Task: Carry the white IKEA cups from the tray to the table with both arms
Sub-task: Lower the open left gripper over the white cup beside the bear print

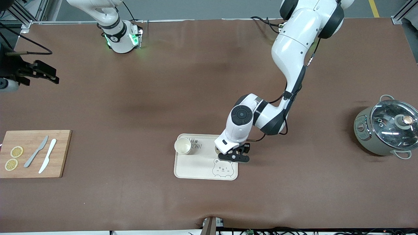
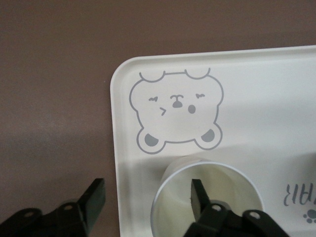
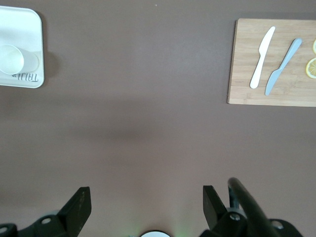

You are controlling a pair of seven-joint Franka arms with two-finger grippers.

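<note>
One white cup [image 1: 183, 146] stands upright on the bear-print tray [image 1: 196, 166], at the corner farther from the front camera on the right arm's side; it also shows in the right wrist view [image 3: 11, 59]. The second white cup [image 2: 207, 205] stands on the tray [image 2: 256, 98] next to the bear print, mostly hidden under the left hand in the front view. My left gripper [image 1: 233, 156] is low over it and open [image 2: 146, 197]: one finger [image 2: 197, 195] is inside the cup, the other [image 2: 94, 197] outside the tray edge. My right gripper [image 1: 49, 75] is open [image 3: 146, 202], empty, and moves high over the right arm's end of the table.
A bamboo cutting board [image 1: 62, 153] with two knives [image 1: 36, 151] and lemon slices [image 1: 16, 151] lies at the right arm's end. A grey-green pot with a glass lid [image 1: 387, 130] stands at the left arm's end. Brown table surface surrounds the tray.
</note>
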